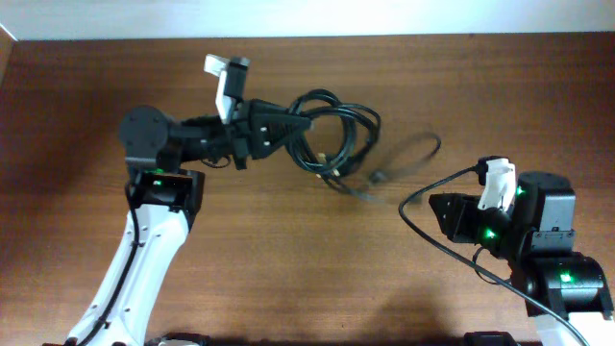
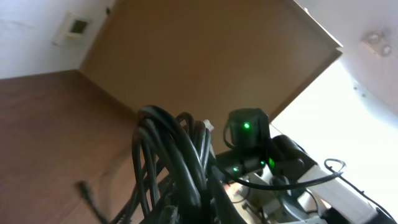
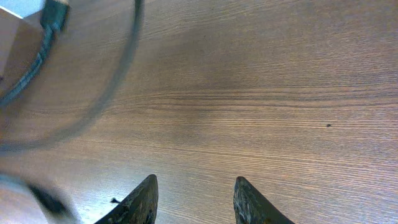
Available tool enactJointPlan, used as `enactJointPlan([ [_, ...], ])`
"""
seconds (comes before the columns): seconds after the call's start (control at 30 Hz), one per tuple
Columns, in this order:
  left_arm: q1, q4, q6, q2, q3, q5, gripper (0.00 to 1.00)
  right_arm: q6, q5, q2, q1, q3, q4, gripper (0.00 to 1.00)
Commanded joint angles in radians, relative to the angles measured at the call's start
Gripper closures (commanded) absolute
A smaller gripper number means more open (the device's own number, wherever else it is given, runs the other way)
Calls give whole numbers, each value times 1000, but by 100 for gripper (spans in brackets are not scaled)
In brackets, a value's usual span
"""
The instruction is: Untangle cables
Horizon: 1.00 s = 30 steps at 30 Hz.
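Left claw (image 1: 304,123) clamped on cables (image 1: 346,115), upper centre; right claw (image 3: 195,182) part-open, empty. We fear lone pull tightens tangle.

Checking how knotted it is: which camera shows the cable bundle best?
Overhead: the whole cable bundle shows, loops and trailing strand. The left wrist view sees its loops close up, overlapping and cropped. The right wrist view shows only a blurred cord at its edge.
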Motion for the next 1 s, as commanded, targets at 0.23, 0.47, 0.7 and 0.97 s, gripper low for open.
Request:
enactJointPlan([
  [0.23,72,6,-32,-28,21,85,100,-10,-32,-5,-3,0,2,62],
  [0.47,69,6,-24,-28,21,212,100,-12,-228,-63,-3,0,53,28],
  [0.7,-45,-120,123,-28,21,151,100,-14,-302,-92,-2,0,54,27],
  [0.97,-170,-836,628,-28,21,-164,100,-79,-309,-92,-2,0,52,27],
])
